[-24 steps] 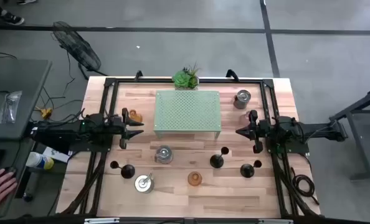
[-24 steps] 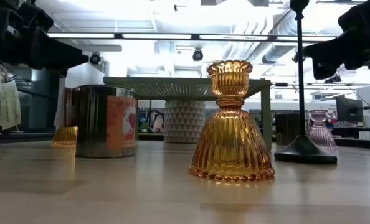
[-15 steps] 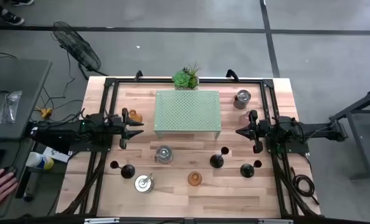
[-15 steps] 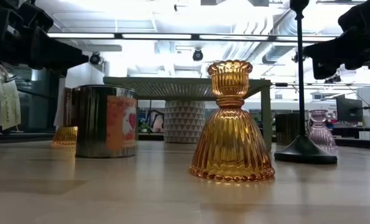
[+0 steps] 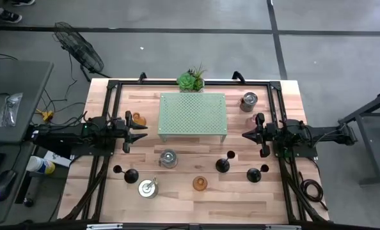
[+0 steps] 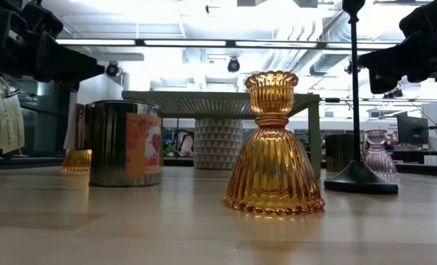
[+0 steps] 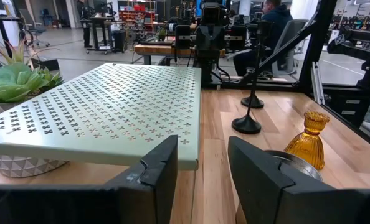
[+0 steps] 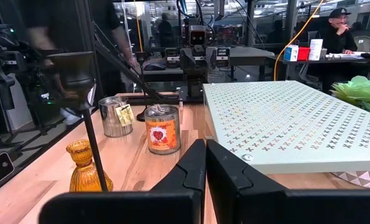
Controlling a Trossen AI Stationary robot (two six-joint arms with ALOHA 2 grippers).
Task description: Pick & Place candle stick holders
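Candle stick holders stand in front of the stand: an amber glass one point(image 5: 199, 183) point(image 6: 274, 147), silvery tins point(image 5: 168, 158) point(image 5: 148, 188), and black stemmed ones point(image 5: 222, 165) point(image 5: 254, 174) point(image 5: 131, 175). Another amber one point(image 5: 137, 119) is at the left and another silvery one point(image 5: 249, 101) at the back right. My left gripper point(image 5: 137, 131) point(image 7: 203, 168) is open and empty beside the left amber holder. My right gripper point(image 5: 247, 135) point(image 8: 205, 168) is shut and empty at the stand's right side.
The pale green perforated stand point(image 5: 193, 115) point(image 7: 110, 106) point(image 8: 297, 124) fills the table's middle, with the green spiky plant point(image 5: 191, 80) behind it. People sit at desks beyond the table point(image 8: 337, 25).
A person's hand at the high view's lower left edge has left the picture. Both arms and all holders stay still.
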